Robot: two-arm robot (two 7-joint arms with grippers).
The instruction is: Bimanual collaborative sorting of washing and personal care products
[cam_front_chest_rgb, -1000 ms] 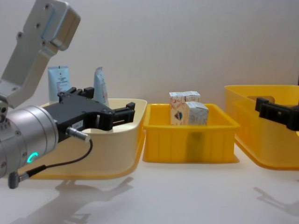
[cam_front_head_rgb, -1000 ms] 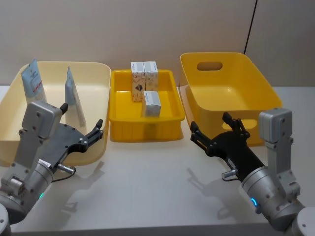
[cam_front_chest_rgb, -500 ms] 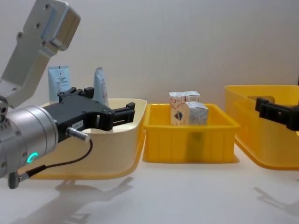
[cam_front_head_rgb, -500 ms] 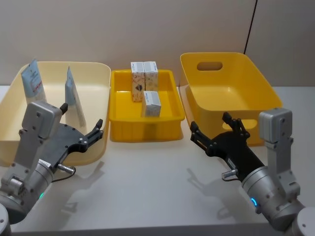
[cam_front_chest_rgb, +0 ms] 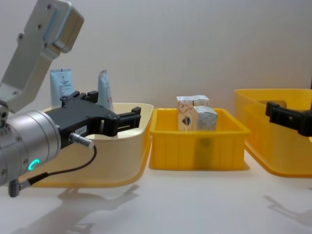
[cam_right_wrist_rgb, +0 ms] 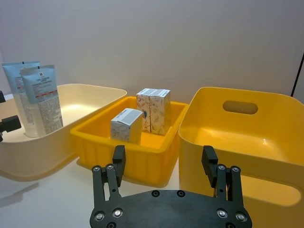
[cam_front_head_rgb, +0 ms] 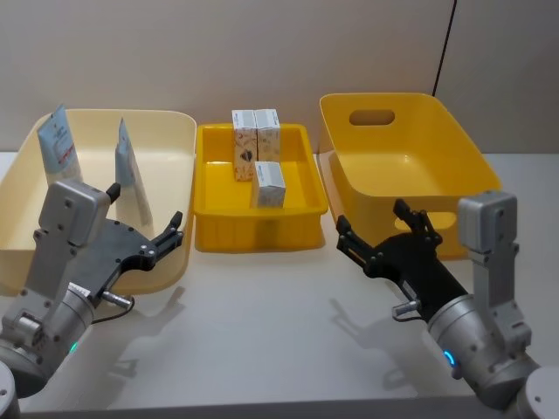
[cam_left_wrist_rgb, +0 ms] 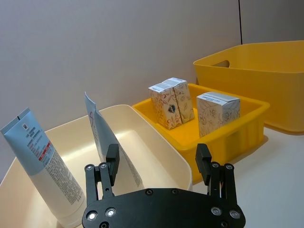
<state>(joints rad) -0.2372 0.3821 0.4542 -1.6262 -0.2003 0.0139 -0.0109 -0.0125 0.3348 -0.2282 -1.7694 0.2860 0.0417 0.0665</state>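
Standing in the cream tub (cam_front_head_rgb: 166,115) on the robot's left, the first tube (cam_front_head_rgb: 59,140) is leaning by the left wall, and the second tube (cam_front_head_rgb: 131,175) is showing edge-on nearer the tub's middle. The right wrist view is showing both faces side by side, print and a red band on each, where the head view is giving only a thin edge of the second. In the chest view their crimped ends are rising above the rim behind the left arm.

In the yellow tray (cam_front_head_rgb: 253,231) in the middle, the left carton (cam_front_head_rgb: 244,135) and the right carton (cam_front_head_rgb: 267,131) are standing upright and touching at the back, and the front carton (cam_front_head_rgb: 270,183) is sitting apart from them, nearer the robot.

The left claw (cam_front_head_rgb: 146,202) is hovering over the cream tub's near right corner with its fingers spread wide and holding nothing. The right claw (cam_front_head_rgb: 370,215) is hanging above the table (cam_front_head_rgb: 262,323), just before the deep yellow tub (cam_front_head_rgb: 410,166), equally spread and gripping nothing. Both arms are reaching forward and slightly inward.
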